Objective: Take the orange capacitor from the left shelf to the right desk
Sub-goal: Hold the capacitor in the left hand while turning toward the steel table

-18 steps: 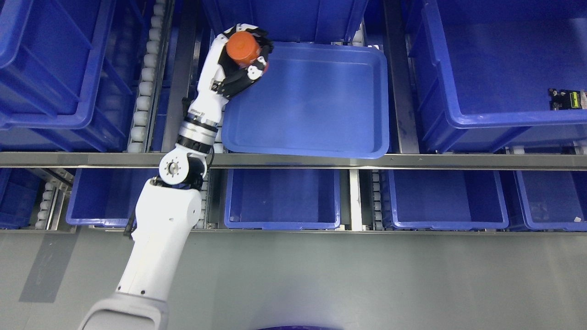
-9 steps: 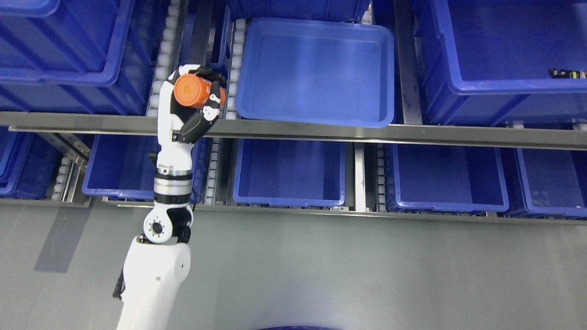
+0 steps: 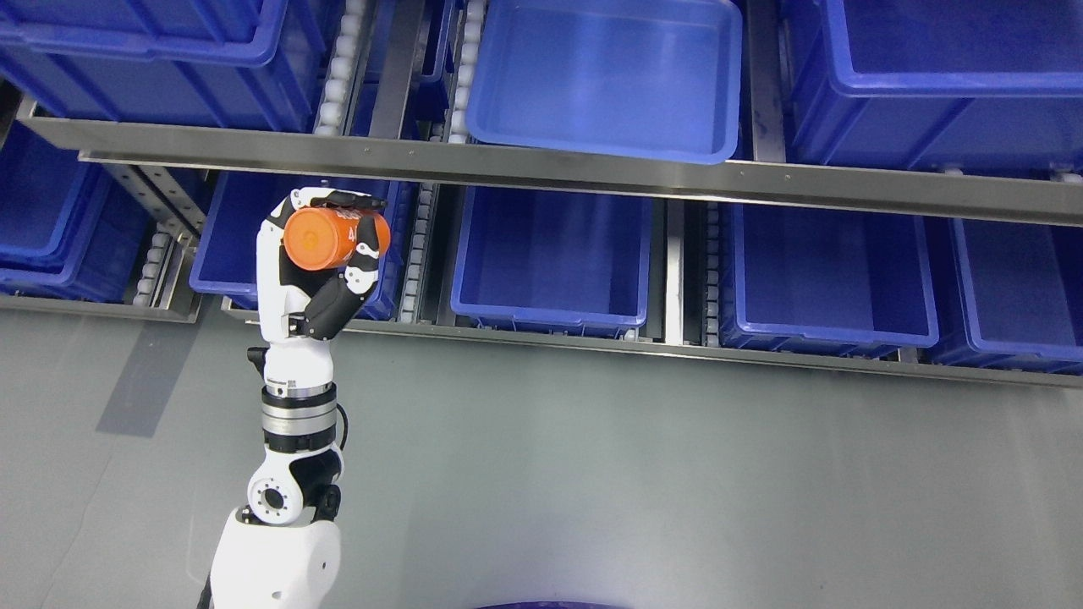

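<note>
Gripping orange capacitor (image 3: 326, 238) lying sideways | left robot hand (image 3: 317, 254) fingers wrapped around it | centre-left of frame, before lower shelf's blue bin (image 3: 222, 262)

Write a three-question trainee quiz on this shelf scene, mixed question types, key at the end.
1. True or false: the left hand holds the orange capacitor.
2. The capacitor lies: A) inside the shallow tray B) in the hand, in front of the lower shelf row C) on the floor.
3. Fill in: the bins on the rack are all ___ in colour.

Key: 1 true; 2 B; 3 blue.
</note>
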You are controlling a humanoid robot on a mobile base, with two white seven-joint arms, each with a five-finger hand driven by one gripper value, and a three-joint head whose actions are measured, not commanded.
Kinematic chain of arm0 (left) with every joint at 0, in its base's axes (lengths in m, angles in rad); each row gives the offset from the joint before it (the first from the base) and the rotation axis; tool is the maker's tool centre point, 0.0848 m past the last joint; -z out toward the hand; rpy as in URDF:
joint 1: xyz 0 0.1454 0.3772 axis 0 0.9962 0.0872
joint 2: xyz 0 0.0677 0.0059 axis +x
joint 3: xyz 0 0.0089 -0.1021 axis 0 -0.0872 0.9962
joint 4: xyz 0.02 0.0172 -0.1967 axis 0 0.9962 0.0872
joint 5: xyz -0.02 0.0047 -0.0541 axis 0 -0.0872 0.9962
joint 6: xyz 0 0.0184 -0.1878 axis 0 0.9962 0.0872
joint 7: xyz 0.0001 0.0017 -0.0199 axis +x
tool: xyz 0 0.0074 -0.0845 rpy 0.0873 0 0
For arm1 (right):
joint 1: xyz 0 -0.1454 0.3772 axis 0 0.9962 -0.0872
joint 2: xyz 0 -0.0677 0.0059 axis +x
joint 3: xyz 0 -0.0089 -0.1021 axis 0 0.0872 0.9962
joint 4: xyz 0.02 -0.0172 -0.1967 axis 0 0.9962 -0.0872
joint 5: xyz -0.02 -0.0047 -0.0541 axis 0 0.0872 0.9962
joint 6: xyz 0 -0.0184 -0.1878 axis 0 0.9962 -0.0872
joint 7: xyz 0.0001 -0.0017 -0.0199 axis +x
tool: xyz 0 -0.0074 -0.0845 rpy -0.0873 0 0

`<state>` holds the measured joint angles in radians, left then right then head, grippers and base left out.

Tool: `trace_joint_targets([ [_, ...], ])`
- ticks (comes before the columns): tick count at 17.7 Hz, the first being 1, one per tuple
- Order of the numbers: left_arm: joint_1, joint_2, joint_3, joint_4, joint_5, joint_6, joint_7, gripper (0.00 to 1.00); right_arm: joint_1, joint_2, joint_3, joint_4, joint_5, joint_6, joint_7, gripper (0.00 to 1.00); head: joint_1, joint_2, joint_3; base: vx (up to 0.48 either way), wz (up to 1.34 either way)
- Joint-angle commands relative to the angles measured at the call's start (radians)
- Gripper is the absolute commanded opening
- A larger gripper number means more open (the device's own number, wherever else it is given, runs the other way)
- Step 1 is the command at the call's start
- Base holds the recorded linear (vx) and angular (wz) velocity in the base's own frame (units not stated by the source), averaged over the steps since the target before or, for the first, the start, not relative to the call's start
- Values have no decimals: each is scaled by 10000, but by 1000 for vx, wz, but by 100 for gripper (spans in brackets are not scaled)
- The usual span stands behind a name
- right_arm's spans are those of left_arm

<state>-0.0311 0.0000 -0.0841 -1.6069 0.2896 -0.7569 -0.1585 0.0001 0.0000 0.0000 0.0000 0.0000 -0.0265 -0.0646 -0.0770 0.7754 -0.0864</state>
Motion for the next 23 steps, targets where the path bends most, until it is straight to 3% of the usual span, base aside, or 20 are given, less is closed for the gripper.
trace_joint_targets([
  [1, 816, 174, 120, -1112, 3, -238, -56, 2, 214, -175, -123, -175, 61, 34, 2, 100, 0, 0, 0, -191, 86],
  [7, 1369, 276, 44, -1127, 3, -285, -347, 2, 214, -175, -123, -175, 61, 19, 2, 100, 0, 0, 0, -174, 138],
  [13, 1324, 174, -983, -1127, 3, -285, -501, 2, 214, -175, -123, -175, 61, 34, 2, 100, 0, 0, 0, -111, 3],
  [23, 1170, 174, -2318, -1112, -12, -285, -517, 2, 214, -175, -123, -175, 61, 19, 2, 100, 0, 0, 0, 19, -742],
])
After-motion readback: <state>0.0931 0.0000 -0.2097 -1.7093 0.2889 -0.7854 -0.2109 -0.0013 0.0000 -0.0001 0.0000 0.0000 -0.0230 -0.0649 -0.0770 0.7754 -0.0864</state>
